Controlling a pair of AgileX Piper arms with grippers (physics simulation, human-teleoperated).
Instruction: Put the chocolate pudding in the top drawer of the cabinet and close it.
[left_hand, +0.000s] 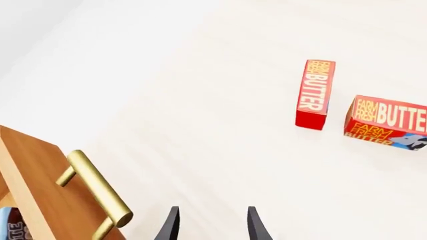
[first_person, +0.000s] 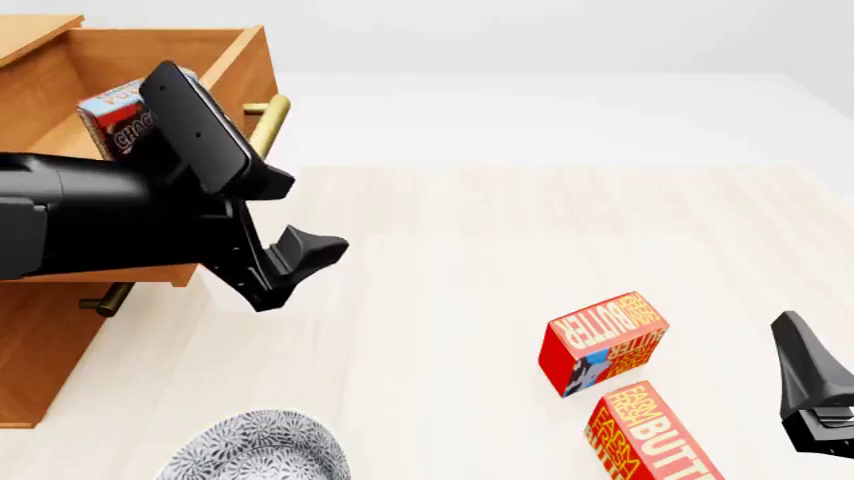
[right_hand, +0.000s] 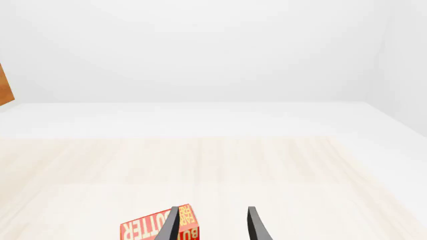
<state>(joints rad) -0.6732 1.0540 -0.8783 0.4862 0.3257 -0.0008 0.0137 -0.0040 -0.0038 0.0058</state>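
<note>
Pudding, the chocolate pudding, apparently lay inside the open top drawer, its handle just beside the left gripper, whose jaws stood parted and empty, far nearer than the right gripper.

the cabinet stands at the far left of the desk, with the top drawer pulled out toward the right and the chocolate pudding lying inside it, toward its left part. the left gripper hangs in front of the drawer's face, just right of it, while the right gripper sits at the near right edge (well apart from the cabinet). between them, near the front of the desk, two butter boxes lie close together, one just behind the other, and a plate rests at the near edge, right of the cabinet's base.
</note>
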